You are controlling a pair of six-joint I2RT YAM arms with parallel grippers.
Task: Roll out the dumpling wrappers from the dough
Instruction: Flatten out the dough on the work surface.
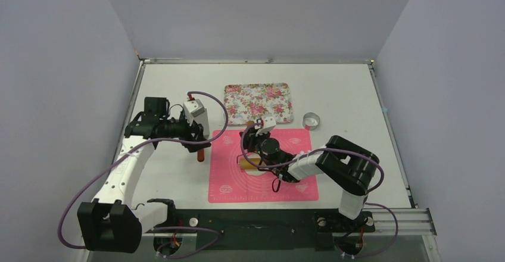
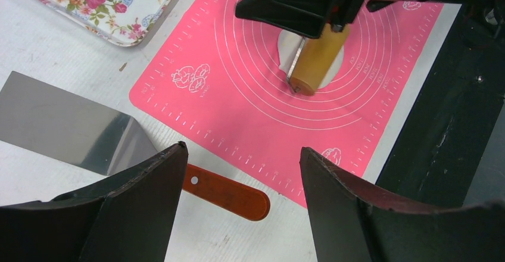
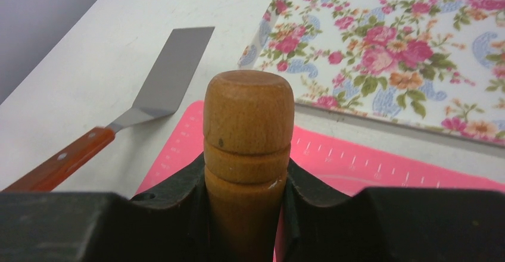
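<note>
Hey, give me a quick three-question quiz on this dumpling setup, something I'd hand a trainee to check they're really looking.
1. True or false: the right gripper is shut on the rolling pin.
2. Which tool lies on the table below the open left gripper? A) a spatula B) a whisk C) a knife
3. Fill in: the dough lies on the pink ___.
Key: 1 true; 2 A; 3 mat.
</note>
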